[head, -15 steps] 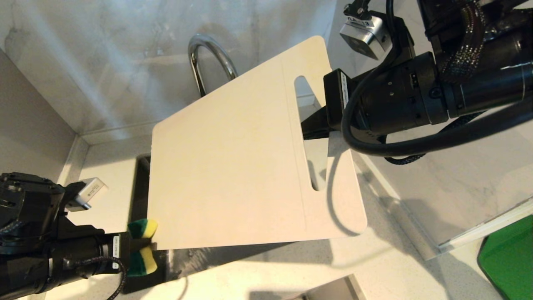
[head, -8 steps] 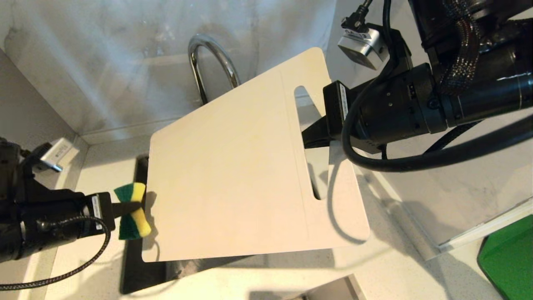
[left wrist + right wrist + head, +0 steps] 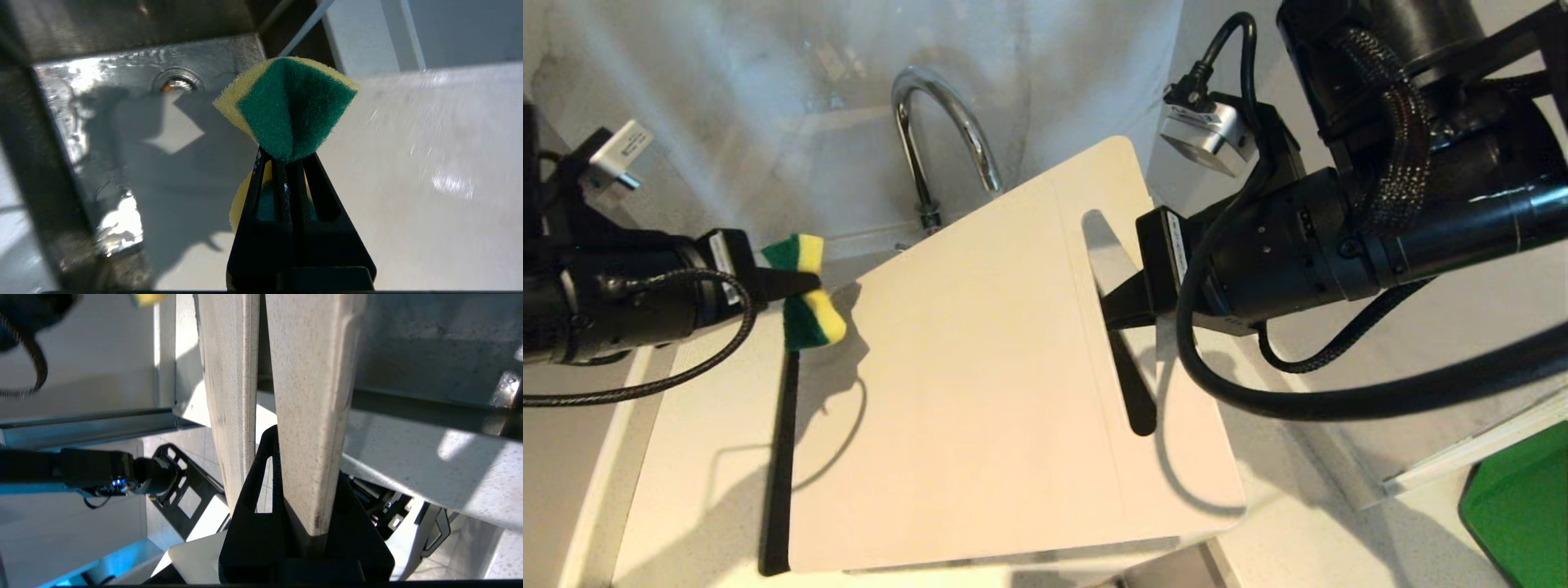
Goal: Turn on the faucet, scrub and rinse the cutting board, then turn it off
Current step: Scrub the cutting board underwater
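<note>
Swinging up from the near corner of the sink, the left tool is now pinching the sponge tight just beside the cutting board's far left corner, seemingly lining up a scrub. Clamping the board's handle strip through the slot, the right tool is holding it tilted over the sink, below the faucet, probably so rinse water drains.

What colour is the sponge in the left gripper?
The sponge is green on its scouring face and yellow on the foam side, clearest in the left wrist view.
</note>
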{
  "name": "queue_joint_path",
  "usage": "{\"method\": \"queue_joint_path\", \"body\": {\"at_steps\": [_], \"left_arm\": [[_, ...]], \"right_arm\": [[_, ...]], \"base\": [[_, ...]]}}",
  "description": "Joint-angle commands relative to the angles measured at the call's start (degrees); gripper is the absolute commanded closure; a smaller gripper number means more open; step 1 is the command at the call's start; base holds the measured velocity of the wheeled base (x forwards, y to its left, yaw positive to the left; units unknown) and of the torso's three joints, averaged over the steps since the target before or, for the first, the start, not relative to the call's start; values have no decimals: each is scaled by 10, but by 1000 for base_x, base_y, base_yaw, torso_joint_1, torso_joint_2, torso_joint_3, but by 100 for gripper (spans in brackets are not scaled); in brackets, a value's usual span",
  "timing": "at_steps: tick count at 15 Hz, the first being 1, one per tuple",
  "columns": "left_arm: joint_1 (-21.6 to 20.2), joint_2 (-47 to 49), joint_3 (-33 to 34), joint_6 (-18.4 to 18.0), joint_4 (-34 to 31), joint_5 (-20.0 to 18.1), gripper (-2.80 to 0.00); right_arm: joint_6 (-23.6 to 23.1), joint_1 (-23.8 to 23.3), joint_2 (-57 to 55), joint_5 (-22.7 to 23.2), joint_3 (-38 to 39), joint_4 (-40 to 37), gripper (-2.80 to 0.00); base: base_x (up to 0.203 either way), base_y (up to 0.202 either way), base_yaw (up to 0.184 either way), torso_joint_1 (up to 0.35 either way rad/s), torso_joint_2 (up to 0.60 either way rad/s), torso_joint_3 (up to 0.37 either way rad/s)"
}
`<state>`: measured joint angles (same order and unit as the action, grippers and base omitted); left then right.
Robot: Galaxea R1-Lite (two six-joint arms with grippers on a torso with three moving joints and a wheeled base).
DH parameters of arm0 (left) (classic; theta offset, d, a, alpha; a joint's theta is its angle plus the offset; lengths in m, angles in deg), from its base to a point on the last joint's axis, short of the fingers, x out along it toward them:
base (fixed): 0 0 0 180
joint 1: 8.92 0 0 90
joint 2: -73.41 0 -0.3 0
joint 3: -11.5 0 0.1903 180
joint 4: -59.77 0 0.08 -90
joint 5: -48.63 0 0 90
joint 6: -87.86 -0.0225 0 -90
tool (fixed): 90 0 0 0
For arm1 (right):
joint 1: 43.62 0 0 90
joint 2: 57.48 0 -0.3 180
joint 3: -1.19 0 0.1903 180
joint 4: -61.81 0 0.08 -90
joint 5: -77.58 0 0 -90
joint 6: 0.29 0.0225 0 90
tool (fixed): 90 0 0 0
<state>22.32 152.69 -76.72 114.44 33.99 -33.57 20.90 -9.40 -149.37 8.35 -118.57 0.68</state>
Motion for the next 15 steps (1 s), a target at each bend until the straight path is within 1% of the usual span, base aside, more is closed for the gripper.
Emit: {"method": "queue_joint_path", "body": {"at_steps": [1, 3, 5, 7, 9, 10, 11, 13, 15], "left_arm": [[24, 81, -42, -1, 0, 2, 0], [41, 122, -55, -12, 5, 5, 0], [41, 133, -49, -12, 8, 5, 0], [17, 125, -44, -11, 8, 3, 0], [-21, 114, -31, -15, 7, 1, 0], [-38, 108, -18, -19, 7, -4, 0], [-52, 100, -1, -21, 8, -17, 0], [-69, 89, 30, -22, 8, -33, 0], [-74, 77, 57, -22, 14, -37, 0]], "right_arm": [[1, 12, 4, 1, 1, -2, 0], [0, 14, 8, 0, -3, -2, 0], [0, 13, 15, -1, 2, -2, 0], [1, 6, 20, -2, 8, -2, 0], [1, 4, 24, -2, 10, -2, 0], [1, 2, 27, -2, 10, -2, 0], [1, -2, 29, -2, 10, -2, 0], [1, -6, 34, -2, 9, -2, 0], [1, -10, 39, -3, 7, -2, 0]], "base": [[0, 0, 0, 0, 0, 0], [0, 0, 0, 0, 0, 0], [0, 0, 0, 0, 0, 0], [0, 0, 0, 0, 0, 0], [0, 0, 0, 0, 0, 0], [0, 0, 0, 0, 0, 0], [0, 0, 0, 0, 0, 0], [0, 0, 0, 0, 0, 0], [0, 0, 0, 0, 0, 0]]}}
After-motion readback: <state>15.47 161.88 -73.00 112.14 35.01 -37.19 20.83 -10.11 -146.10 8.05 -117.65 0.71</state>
